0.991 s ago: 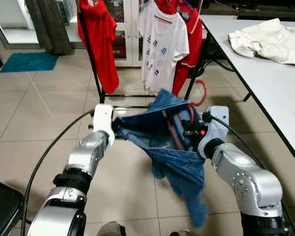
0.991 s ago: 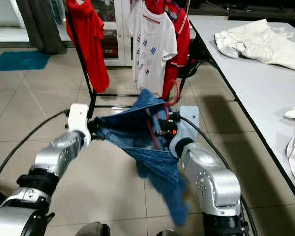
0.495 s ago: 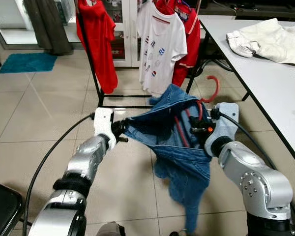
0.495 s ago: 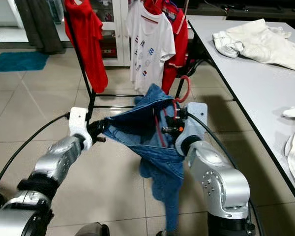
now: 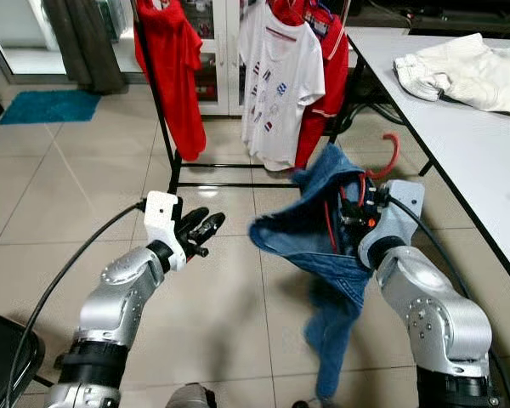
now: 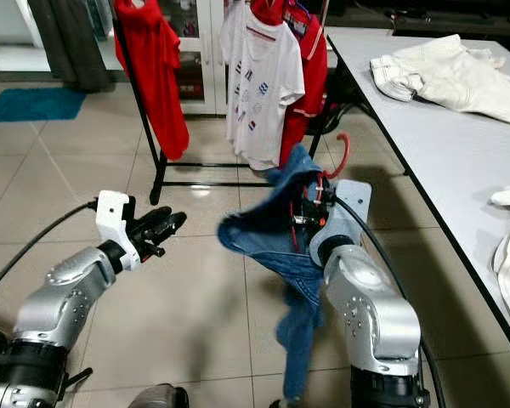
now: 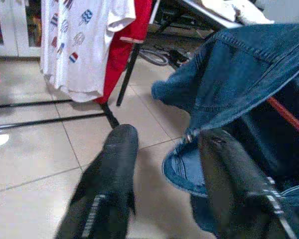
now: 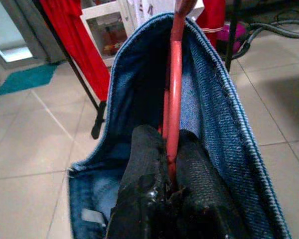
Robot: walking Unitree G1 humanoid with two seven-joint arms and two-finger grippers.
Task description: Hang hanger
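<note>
A red hanger (image 5: 389,158) carries a blue denim garment (image 5: 319,246) that droops toward the floor. My right gripper (image 5: 359,206) is shut on the hanger's red shaft (image 8: 174,94), and the denim wraps around it. My left gripper (image 5: 202,231) is open, empty, and hangs apart from the denim's edge (image 7: 209,119) to its left. Beyond stands a black clothes rack (image 5: 157,110) with a red shirt (image 5: 172,68), a white printed T-shirt (image 5: 280,81) and another red garment (image 5: 331,72).
A white table (image 5: 476,144) runs along the right, with cream clothing (image 5: 459,68) piled on it. A teal mat (image 5: 49,106) lies at the far left. Glass cabinet doors (image 5: 212,51) stand behind the rack. Beige floor tiles (image 5: 68,212) stretch between me and the rack.
My left gripper has let go of the denim and pulled back to the left, now open. The garment has swung right and hangs from the hanger in my right gripper, which rose slightly.
</note>
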